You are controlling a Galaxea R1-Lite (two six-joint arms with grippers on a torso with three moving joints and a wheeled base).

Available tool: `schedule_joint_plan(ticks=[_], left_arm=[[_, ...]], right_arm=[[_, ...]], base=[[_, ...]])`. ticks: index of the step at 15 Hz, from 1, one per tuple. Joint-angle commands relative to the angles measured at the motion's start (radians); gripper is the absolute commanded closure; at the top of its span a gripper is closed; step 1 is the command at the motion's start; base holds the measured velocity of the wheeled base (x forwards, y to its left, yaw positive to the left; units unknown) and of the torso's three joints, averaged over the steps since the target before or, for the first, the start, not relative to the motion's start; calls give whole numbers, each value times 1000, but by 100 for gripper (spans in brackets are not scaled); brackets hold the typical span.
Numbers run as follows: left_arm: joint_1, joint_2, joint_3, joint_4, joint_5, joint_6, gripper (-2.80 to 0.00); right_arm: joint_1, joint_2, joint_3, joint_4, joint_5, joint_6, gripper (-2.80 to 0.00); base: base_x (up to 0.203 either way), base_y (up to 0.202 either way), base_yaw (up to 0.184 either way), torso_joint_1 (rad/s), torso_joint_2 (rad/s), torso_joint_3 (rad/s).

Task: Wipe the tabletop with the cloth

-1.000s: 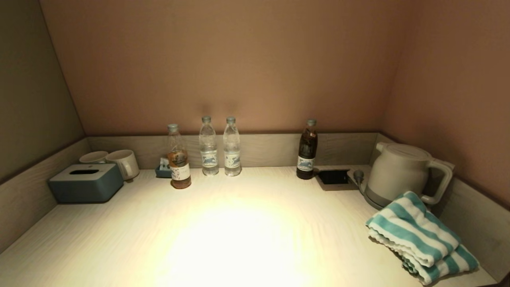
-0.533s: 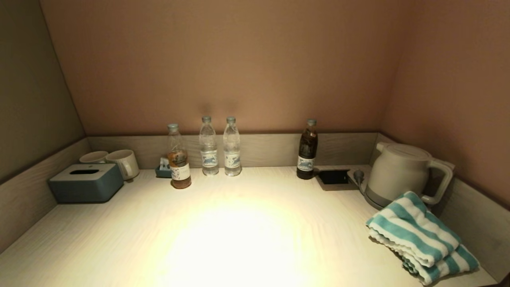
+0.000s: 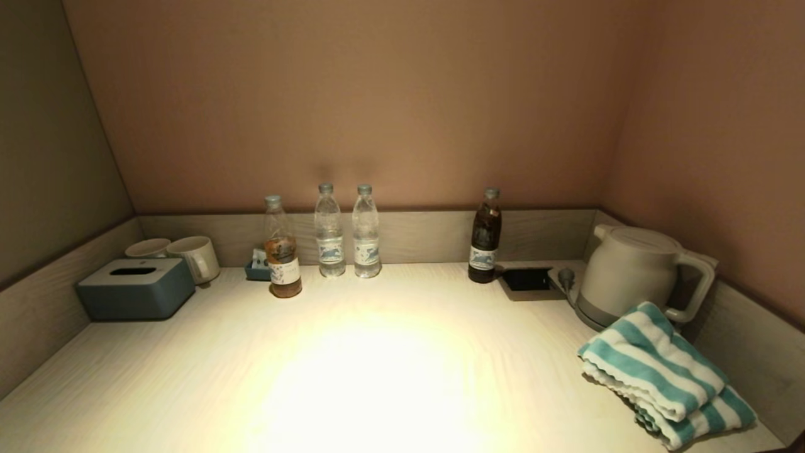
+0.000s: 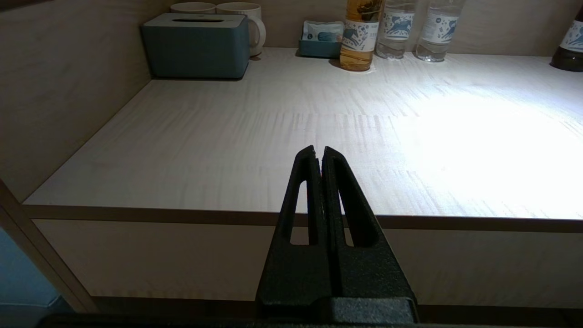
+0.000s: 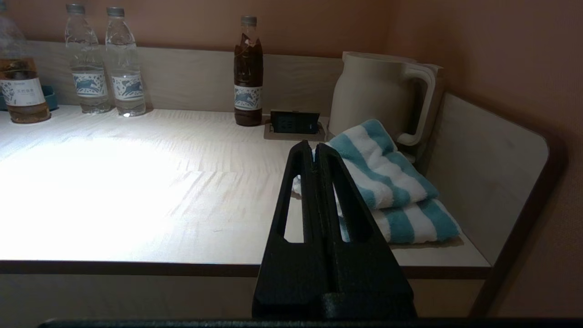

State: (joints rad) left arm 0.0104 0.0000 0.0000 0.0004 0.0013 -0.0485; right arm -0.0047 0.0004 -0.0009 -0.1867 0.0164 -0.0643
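**Operator:** So where do we stand on the wipe?

**Assistant:** Honestly, you're at the very start. The folded teal-and-white striped terry cloth (image 3: pixel 666 380) lies untouched on the pale wood-grain tabletop (image 3: pixel 377 377), just in front of the cream electric kettle (image 3: pixel 629 274) and touching its base. Nothing grips it, and I see no sign that any wiping has begun.

**Operator:** And the arms?

**Assistant:** Neither appears from the head camera. Your right gripper (image 5: pixel 313 148) hangs off the table's front edge, on the near side of the kettle, fingers pressed together and holding nothing, aimed roughly at the cloth (image 5: pixel 387 182). Your left gripper (image 4: pixel 318 152) sits likewise off the front edge, far from the kettle, also closed and empty.

**Operator:** What's left, then?

**Assistant:** Everything, I'd judge: you need to spread the right fingers, reach in, pinch the cloth, then sweep the open surface. Watch the back row beside the kettle: the dark brown bottle (image 3: pixel 485 236), two clear water bottles (image 3: pixel 347 231) and the amber bottle (image 3: pixel 281 248) stand upright and look easy to knock.
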Motion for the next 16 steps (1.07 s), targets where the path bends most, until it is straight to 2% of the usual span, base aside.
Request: schedule_joint_plan(ticks=[1,4,16], left_arm=[[0,2,0,0,0,-1,0],[0,2,0,0,0,-1,0],[0,2,0,0,0,-1,0]], right_arm=[[0,1,1,105,2,4,0],[0,0,1,188,-3,8,0],[0,0,1,190,-6,15,0]], base=[[0,0,0,0,0,0],[0,0,0,0,0,0],[0,0,0,0,0,0]])
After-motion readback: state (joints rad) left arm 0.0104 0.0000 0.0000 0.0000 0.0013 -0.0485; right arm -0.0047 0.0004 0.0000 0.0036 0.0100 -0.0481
